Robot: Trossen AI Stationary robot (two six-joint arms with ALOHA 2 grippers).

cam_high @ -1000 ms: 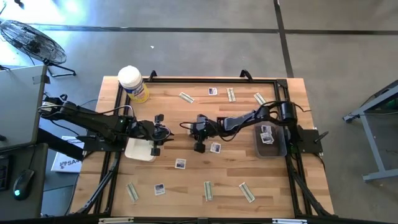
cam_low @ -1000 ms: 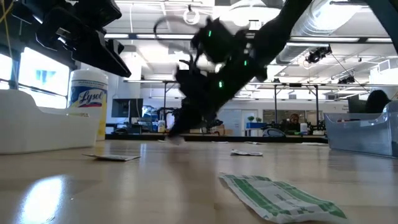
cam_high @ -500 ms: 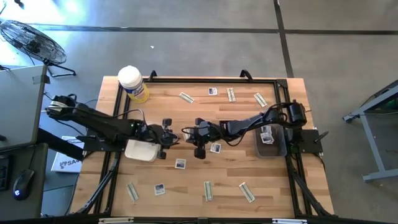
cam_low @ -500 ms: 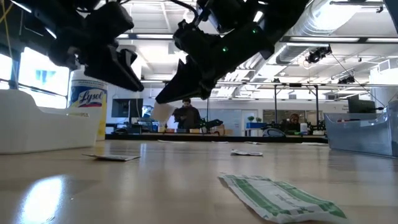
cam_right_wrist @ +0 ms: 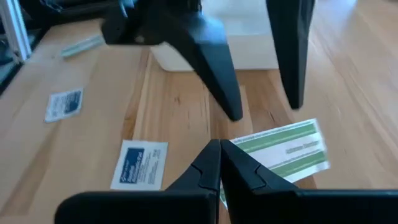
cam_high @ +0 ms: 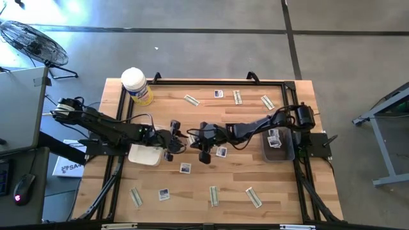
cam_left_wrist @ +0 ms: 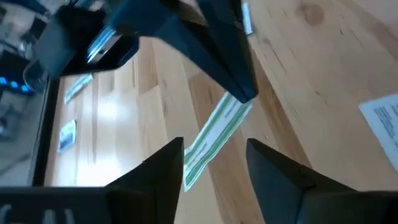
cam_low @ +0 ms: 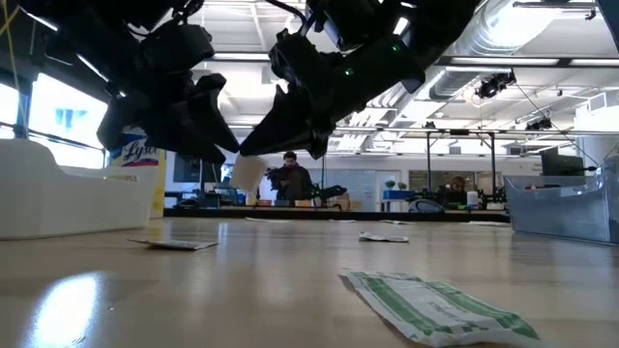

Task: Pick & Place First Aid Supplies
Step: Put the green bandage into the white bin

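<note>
Packet-strewn wooden table point(cam_high: 236, 182)

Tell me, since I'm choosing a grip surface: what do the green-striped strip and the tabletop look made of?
The green-striped strip looks like thin matte paper wrap: flat, printed, no shine, though a coated film cannot be ruled out. The tabletop looks like butcher-block wood with a light sheen: joined planks with visible grain.

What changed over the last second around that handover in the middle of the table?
The right gripper rose off the table, shut on a green-striped strip. The left gripper moved in towards it from the white tray side and opened; its fingers now stand either side of the strip without closing. The loose packets, the grey bin and the canister stayed put.
</note>
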